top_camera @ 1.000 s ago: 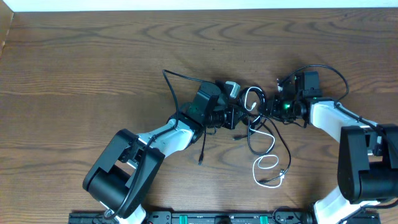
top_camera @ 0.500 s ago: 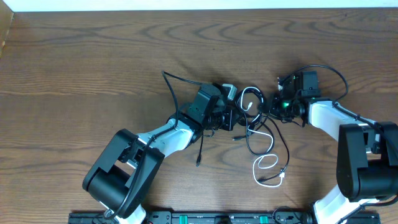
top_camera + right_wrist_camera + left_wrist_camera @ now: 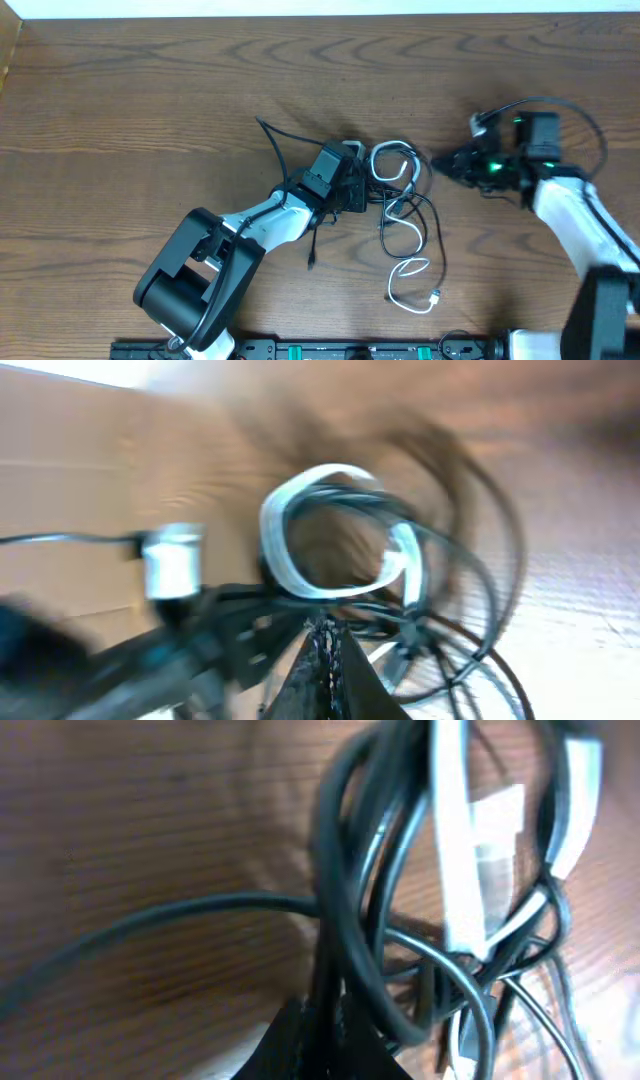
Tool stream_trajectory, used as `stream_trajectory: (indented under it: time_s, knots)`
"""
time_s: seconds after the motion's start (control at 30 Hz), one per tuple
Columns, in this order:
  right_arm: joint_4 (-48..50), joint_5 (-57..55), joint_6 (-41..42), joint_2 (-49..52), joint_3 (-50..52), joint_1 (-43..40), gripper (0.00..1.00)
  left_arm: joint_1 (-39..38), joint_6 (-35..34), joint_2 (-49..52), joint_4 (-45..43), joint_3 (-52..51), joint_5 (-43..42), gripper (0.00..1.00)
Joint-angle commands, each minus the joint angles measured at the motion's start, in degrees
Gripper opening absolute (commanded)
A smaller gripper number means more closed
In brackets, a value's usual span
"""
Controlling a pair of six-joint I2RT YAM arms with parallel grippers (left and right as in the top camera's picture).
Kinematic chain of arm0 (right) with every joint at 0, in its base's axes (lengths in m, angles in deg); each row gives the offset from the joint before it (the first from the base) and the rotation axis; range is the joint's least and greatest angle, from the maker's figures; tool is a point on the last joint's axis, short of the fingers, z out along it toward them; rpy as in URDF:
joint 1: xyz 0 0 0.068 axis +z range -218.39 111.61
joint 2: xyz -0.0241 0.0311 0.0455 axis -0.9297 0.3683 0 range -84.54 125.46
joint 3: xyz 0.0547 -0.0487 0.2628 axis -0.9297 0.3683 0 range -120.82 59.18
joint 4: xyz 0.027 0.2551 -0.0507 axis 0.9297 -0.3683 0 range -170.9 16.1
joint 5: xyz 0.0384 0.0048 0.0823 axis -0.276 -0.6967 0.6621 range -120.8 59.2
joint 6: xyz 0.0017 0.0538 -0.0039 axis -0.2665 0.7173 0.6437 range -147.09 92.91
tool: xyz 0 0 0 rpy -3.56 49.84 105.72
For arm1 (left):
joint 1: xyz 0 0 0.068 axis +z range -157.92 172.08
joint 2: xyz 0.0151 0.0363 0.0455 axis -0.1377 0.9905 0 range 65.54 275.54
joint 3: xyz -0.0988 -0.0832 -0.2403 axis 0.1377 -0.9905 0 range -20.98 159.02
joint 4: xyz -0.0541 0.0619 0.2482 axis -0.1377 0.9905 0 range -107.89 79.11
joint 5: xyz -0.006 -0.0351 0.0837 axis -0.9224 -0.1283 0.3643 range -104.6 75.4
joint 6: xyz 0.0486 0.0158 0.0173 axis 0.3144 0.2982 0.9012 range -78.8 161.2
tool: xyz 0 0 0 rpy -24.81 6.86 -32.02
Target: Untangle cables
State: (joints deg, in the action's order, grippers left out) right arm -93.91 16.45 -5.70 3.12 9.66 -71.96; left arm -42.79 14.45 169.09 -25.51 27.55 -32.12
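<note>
The cables (image 3: 408,205) lie tangled mid-table, black strands looped with a white one (image 3: 392,158). My left gripper (image 3: 358,188) sits at the bundle's left edge, shut on black strands (image 3: 345,920) that run down between its fingertips (image 3: 335,1035). My right gripper (image 3: 440,165) is shut just right of the bundle. In the blurred right wrist view the white loop (image 3: 300,520) and black strands cross just past the closed tips (image 3: 325,645); I cannot tell if one is pinched. The white cable's plug end (image 3: 436,296) rests toward the front.
The left arm's own wire arches at the back left, and another plug end (image 3: 310,262) lies in front of the left arm. The right arm's own thick wire (image 3: 565,105) arches over its wrist. The arm bases and rail (image 3: 300,350) line the front edge.
My right gripper closed and drew back to the right. The bundle shifted left and spread, the white plug end sliding left. The left gripper stayed shut and moved slightly left.
</note>
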Motion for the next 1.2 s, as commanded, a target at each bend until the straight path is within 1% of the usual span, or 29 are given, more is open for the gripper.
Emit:
stream_trajectory:
  time_s: [0.0,0.07,0.13,0.2,0.27,0.33,0.37,0.43,0.5,0.53,0.63,0.73,0.87,1.0,1.17]
  knots:
    - [-0.2,12.1,-4.3,-3.8,-0.6,-1.8,0.01,0.3,0.5,0.2,0.3,-0.3,3.1,0.08]
    - [-0.2,14.1,-4.3,-4.2,-0.6,-2.0,0.01,0.3,0.5,0.2,0.3,-0.3,3.1,0.08]
    - [-1.4,12.7,-5.6,-4.1,-0.6,-1.6,0.01,0.3,0.5,0.2,0.3,-0.3,3.1,0.08]
    - [-4.3,4.3,-6.3,-4.0,-0.6,0.4,0.09,0.3,0.5,0.2,0.3,-0.3,3.2,0.08]
    - [-5.9,-5.8,-6.2,-3.8,-0.6,3.4,0.20,0.3,0.5,0.2,0.2,-0.3,3.2,0.08]
    - [-5.9,-16.8,-6.2,-3.7,-0.6,8.0,0.31,0.3,0.5,0.2,0.2,-0.3,3.2,0.08]
    - [-5.5,-20.7,-5.8,-3.6,-0.6,10.0,0.33,0.3,0.5,0.2,0.2,-0.3,3.3,0.08]
    - [-4.8,-30.0,-3.6,-3.6,-0.6,14.1,0.33,0.3,0.5,0.2,0.3,-0.3,3.3,0.08]
    - [-4.5,-38.7,0.1,-3.4,-0.6,17.2,0.27,0.3,0.5,0.2,0.3,-0.3,3.3,0.08]
    - [-4.2,-40.9,1.0,-3.2,-0.6,18.0,0.25,0.3,0.5,0.2,0.3,-0.3,3.3,0.08]
    - [-1.9,-42.2,1.3,-1.3,-0.6,18.7,0.21,0.3,0.5,0.2,0.3,-0.3,3.2,0.08]
    - [2.1,-41.9,0.7,3.2,-0.6,18.7,0.16,0.3,0.5,0.2,0.3,-0.3,3.2,0.08]
    - [6.0,-35.5,0.7,7.0,-0.6,18.6,0.13,0.3,0.5,0.2,0.3,-0.3,3.2,0.08]
    - [7.9,-31.0,0.9,7.8,-0.6,18.6,0.13,0.3,0.5,0.2,0.3,-0.3,3.2,0.08]
    - [8.3,-33.6,2.1,8.5,-0.6,18.6,0.16,0.3,0.5,0.2,0.3,-0.3,3.2,0.08]
